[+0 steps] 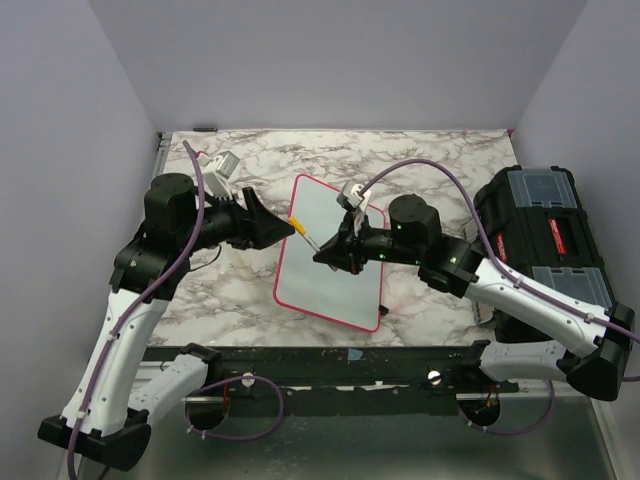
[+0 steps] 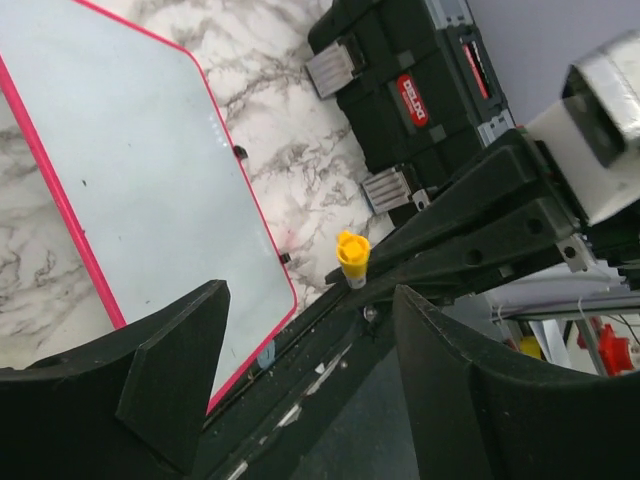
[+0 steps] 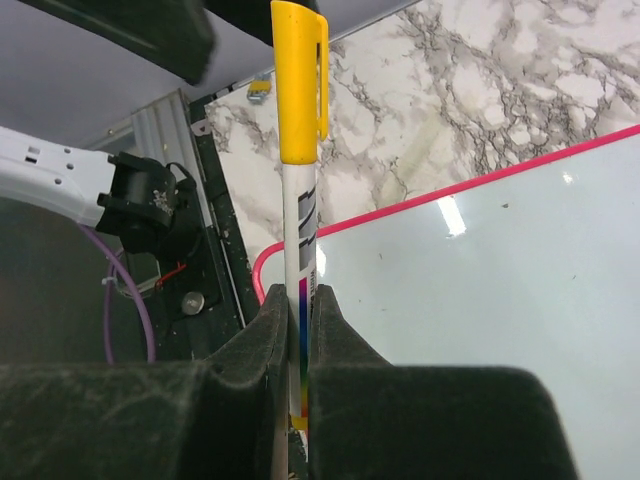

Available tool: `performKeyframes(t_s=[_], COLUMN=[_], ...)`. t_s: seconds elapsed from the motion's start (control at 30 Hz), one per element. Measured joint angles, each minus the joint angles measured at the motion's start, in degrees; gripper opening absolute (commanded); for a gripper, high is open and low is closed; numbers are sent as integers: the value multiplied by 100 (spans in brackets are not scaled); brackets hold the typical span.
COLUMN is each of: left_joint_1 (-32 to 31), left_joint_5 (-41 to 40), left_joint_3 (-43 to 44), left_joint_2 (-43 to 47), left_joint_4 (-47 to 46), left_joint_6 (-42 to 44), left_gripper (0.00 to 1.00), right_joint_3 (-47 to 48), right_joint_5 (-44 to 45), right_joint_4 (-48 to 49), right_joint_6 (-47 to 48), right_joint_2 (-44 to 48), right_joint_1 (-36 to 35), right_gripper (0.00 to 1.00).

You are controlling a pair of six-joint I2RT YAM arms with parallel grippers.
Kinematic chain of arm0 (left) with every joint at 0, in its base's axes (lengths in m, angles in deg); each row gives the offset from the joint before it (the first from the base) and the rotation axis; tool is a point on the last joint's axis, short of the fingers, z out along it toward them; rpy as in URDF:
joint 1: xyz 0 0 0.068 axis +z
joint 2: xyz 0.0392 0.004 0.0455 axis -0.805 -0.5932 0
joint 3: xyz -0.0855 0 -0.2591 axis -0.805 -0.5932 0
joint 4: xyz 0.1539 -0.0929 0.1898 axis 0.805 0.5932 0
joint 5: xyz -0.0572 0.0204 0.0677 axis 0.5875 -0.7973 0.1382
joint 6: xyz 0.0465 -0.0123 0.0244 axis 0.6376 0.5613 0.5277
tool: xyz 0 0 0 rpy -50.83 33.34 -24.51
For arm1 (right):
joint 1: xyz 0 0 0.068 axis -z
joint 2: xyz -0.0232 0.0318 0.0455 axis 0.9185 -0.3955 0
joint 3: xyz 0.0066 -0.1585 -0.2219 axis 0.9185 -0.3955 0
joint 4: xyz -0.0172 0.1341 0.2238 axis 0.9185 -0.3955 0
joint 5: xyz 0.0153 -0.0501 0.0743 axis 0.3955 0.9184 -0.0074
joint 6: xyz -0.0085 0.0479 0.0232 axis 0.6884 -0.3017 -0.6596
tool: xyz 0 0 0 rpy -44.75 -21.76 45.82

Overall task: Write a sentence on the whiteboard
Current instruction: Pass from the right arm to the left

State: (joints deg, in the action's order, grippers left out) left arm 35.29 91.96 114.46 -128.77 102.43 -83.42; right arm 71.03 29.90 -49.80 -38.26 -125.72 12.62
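Right gripper (image 3: 300,300) is clamped tight on a marker (image 3: 300,215). Its two black fingers pinch the white barrel low down, and the yellow cap (image 3: 300,90) is on, sticking out past the fingertips. Left gripper (image 2: 310,292) has its jaws wide apart with nothing between them. From its wrist cam you look straight down the gap at the capped end of the marker, which sits a bit beyond the fingertips, not touching either one as far as I can tell.

Both arms reach in toward the middle of the table, nose to nose. The left one comes in from the left and the right one from the right with its elbow bent. The marker bridges the space between them, well above the left part of the whiteboard (image 1: 330,285).

The whiteboard lies flat on the marble-look table (image 1: 430,165), roughly centre and turned a bit crooked to the table edges. It has a pinkish-red frame, and its right edge carries small black clips (image 2: 240,152).

A black toolbox (image 1: 545,235) with a red label sits at the right side of the table, well apart from the board. Purple cables (image 1: 195,215) run along both arms. The walls around are plain pale grey-lilac.
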Motion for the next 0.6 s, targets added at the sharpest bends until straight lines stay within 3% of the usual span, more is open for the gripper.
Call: performKeyframes(t_s=[0.6], left_joint_1=[0], left_joint_5=[1215], left_joint_3=[-31], left_joint_2=[-695], left_joint_4=[-221], left_joint_6=[-57], left_gripper=[36], right_joint_3=[120], right_joint_5=[11], right_joint_4=[-402], right_joint_6=[616], right_joint_2=[-90], right_joint_1=[-186], right_gripper=[1])
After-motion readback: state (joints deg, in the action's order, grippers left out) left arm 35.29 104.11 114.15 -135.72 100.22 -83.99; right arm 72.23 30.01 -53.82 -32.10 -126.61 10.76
